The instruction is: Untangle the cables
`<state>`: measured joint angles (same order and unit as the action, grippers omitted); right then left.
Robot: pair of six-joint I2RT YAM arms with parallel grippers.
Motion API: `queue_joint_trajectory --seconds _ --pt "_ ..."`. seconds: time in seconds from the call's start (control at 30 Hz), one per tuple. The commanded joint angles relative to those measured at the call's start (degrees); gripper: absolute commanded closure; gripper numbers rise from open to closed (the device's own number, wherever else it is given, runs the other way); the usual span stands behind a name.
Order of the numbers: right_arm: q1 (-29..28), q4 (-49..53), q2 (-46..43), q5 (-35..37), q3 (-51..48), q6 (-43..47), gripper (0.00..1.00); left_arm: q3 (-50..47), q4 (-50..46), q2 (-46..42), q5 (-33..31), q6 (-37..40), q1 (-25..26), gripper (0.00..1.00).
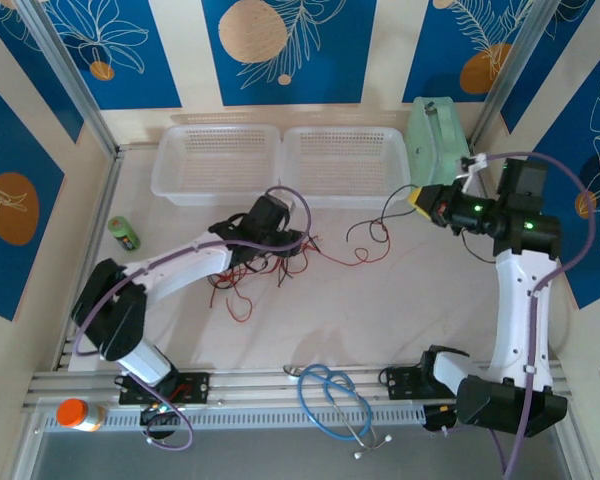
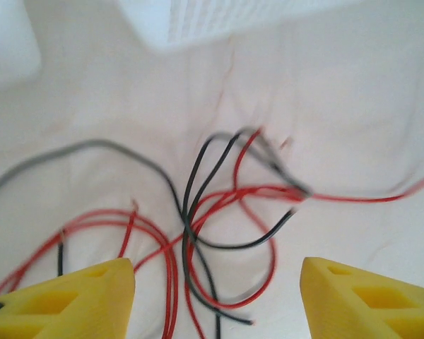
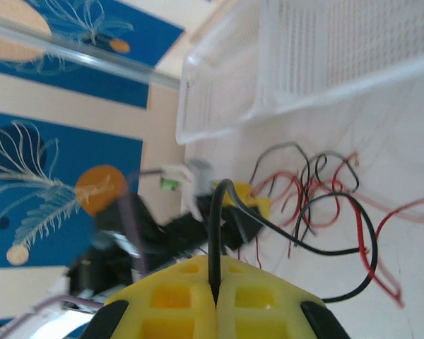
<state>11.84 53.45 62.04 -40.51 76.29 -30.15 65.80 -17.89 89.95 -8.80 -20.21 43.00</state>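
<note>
The cables (image 1: 265, 268) lie as a loose tangle of thin red and black wires on the white table, left of centre, with a red strand (image 1: 352, 259) trailing right. My left gripper (image 1: 280, 242) hovers over the tangle. In the left wrist view it (image 2: 217, 268) stands open, its yellow fingers on either side of crossed red and black cables (image 2: 185, 209). My right gripper (image 1: 420, 200) is raised at the right, shut on a black cable (image 3: 213, 233) that rises from between its pads and loops down to the tangle (image 3: 304, 191).
Two white mesh baskets (image 1: 217, 165) (image 1: 345, 165) stand at the back, with a pale green box (image 1: 435, 140) to their right. A small green bottle (image 1: 124, 233) stands at the left. A blue stethoscope (image 1: 335, 400) and an orange-capped bottle (image 1: 77, 413) lie at the near edge.
</note>
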Motion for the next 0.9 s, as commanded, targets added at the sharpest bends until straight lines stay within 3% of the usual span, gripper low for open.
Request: queue_joint_trajectory --seconds 0.0,0.3,0.57,0.87 --pt "-3.5 -3.6 -1.3 -2.8 -3.8 2.9 1.0 2.5 -6.0 -3.8 1.0 3.1 0.4 0.35" --pt "-10.0 -4.2 -0.3 0.1 -5.6 6.2 1.0 4.6 -5.4 -3.4 14.9 3.6 0.4 0.28" --pt "-12.2 -5.7 0.4 0.4 -5.8 5.6 1.0 2.4 2.9 -0.7 29.4 2.4 0.4 0.29" --pt "-15.1 -7.8 2.2 2.0 -5.9 4.5 1.0 3.4 5.1 2.3 35.2 2.1 1.1 0.3"
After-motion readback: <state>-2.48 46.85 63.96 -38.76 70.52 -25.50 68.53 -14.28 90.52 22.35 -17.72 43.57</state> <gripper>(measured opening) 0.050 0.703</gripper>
